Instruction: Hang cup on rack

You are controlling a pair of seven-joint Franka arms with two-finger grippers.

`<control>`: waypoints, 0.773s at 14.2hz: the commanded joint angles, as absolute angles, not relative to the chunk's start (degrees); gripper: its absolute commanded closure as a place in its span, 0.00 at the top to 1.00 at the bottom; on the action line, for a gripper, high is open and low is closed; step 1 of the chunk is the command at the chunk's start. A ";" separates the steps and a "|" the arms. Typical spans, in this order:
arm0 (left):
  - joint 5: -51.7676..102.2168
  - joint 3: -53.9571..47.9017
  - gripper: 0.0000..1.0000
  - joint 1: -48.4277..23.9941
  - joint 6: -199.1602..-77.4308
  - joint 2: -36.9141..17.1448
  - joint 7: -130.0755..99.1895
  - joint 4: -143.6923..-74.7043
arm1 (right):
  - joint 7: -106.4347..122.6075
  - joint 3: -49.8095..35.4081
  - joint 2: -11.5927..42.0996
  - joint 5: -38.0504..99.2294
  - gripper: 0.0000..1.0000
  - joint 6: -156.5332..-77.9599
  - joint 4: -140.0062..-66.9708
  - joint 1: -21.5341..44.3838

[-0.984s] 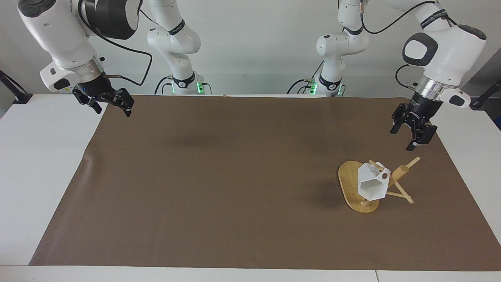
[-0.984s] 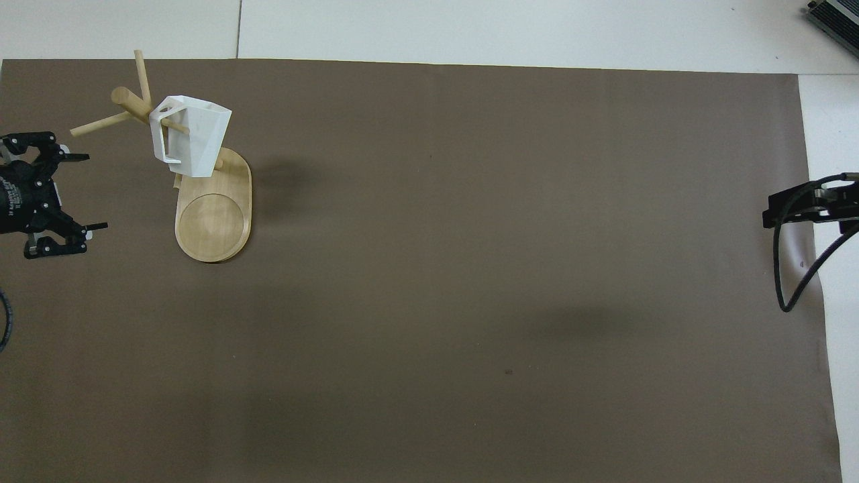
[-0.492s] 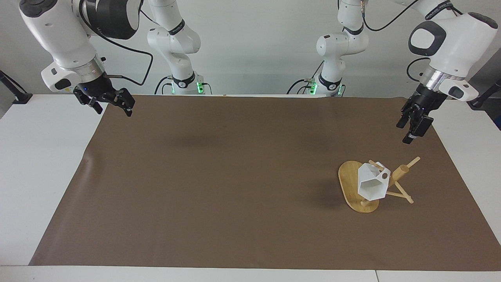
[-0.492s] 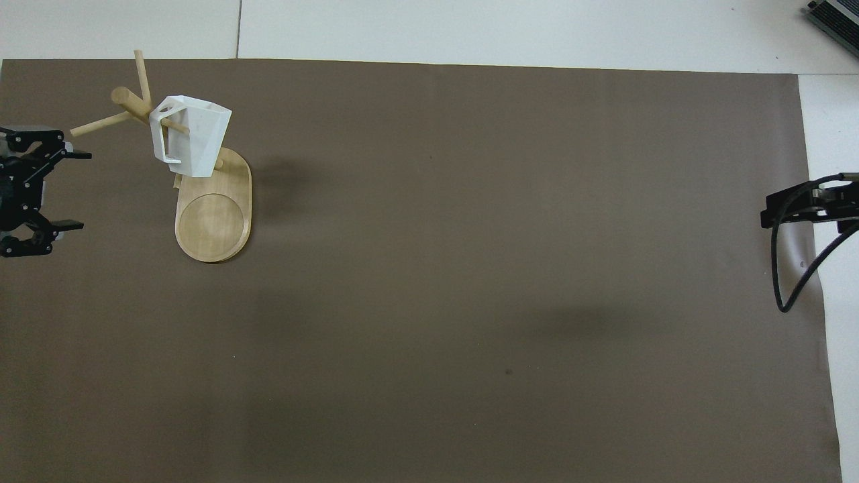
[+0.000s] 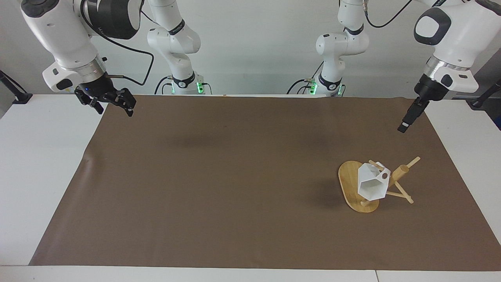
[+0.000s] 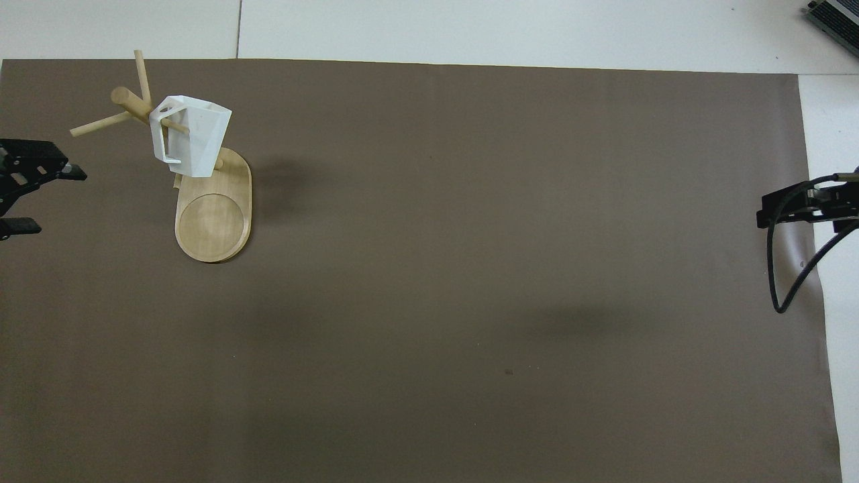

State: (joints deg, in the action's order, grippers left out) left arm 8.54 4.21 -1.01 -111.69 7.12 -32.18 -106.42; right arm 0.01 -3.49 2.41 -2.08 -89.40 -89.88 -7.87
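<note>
The white faceted cup (image 5: pixel 371 185) (image 6: pixel 193 137) hangs by its handle on a thin peg of the bamboo rack (image 5: pixel 353 187) (image 6: pixel 213 218), which stands upright toward the left arm's end of the table. No gripper touches the cup. My left gripper (image 5: pixel 404 125) (image 6: pixel 57 201) is up in the air over the brown mat's edge beside the rack, open and holding nothing. My right gripper (image 5: pixel 114 110) (image 6: pixel 772 209) waits raised over the mat's edge at the right arm's end, open and holding nothing.
A brown mat (image 5: pixel 219 176) covers most of the white table (image 5: pixel 35 164). A black cable (image 6: pixel 782 282) loops down from the right arm's wrist. Only the rack and cup stand on the mat.
My left gripper has risen and drawn away from the rack toward the table's end, turning edge-on to the facing view. The cup stays on its peg. The right arm has barely moved.
</note>
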 commanded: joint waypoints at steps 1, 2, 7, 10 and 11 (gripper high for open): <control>3.27 9.92 1.00 -7.19 -106.63 7.74 -24.29 -102.24 | 1.41 -4.04 1.76 -1.23 1.00 -88.68 -90.18 -7.38; 1.16 9.67 1.00 -7.29 -104.87 7.73 -21.21 -100.56 | 1.49 -4.13 1.76 -1.23 1.00 -88.68 -90.18 -7.38; -1.31 4.85 1.00 -3.88 -96.17 8.09 -7.93 -96.43 | 1.41 -3.69 1.58 -1.23 1.00 -88.59 -90.26 -6.94; -1.76 -2.09 1.00 0.96 -90.89 6.95 -3.61 -91.60 | 1.49 -4.13 1.58 -1.23 1.00 -88.59 -90.26 -6.94; -1.76 -2.37 1.00 0.71 -89.14 5.81 -3.52 -89.58 | 1.41 -4.04 1.58 -1.23 1.00 -88.59 -90.26 -7.03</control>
State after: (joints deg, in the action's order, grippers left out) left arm -0.24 0.27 -1.13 -93.51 8.14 -5.60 -94.62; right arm 0.01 -4.09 2.41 -2.07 -89.40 -89.88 -6.78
